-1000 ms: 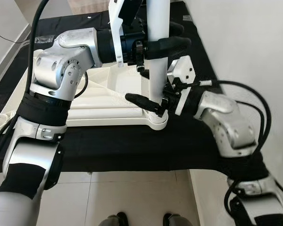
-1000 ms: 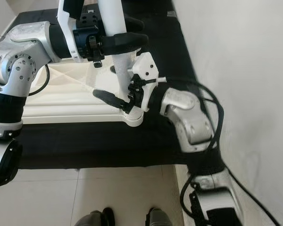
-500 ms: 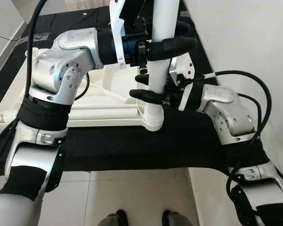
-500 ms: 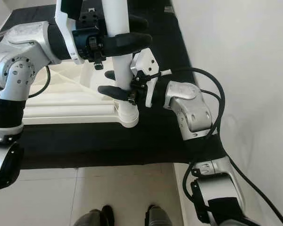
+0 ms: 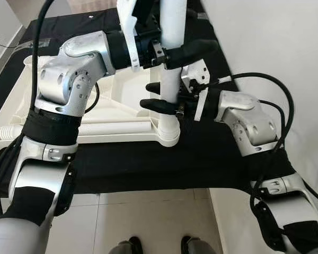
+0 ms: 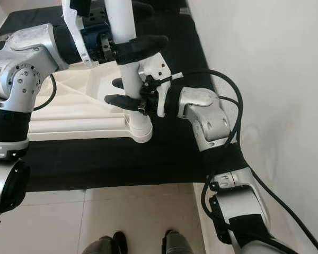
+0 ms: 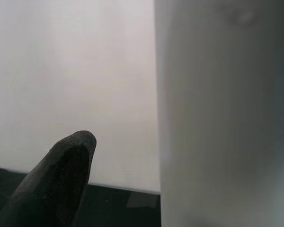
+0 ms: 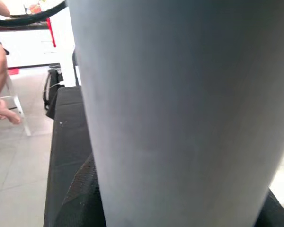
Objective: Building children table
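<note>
I have the white table leg (image 5: 169, 79) standing upright in the round socket (image 5: 168, 135) at the near right corner of the overturned white tabletop (image 5: 114, 108), which lies underside up on a table covered with black cloth. The leg is the part I am fitting, so I hold it in two places: my left hand (image 5: 172, 50) pinches it high up, one black finger wrapped across its front, to keep it vertical, while my right hand (image 5: 164, 95) pinches it low, just above the socket, fingers (image 5: 156, 104) on either side, to steer the foot of the leg down into the collar. Two grips spaced apart along the tube should stop it from tipping as it seats, I think.

Much is cut off. The top of the leg runs out of the head views, so I cannot tell how long it is. Whether the leg is fully home in the socket is hidden by the collar wall. The far finger of my left hand is behind the leg. The left wrist view gives only a blurred fingertip (image 7: 61, 184) beside the pale tube (image 7: 222, 113); the right wrist view is pressed against the tube, with a person's foot (image 8: 2, 111) at its margin. Another loose leg (image 5: 114, 127) lies along the tabletop's near edge.
</note>
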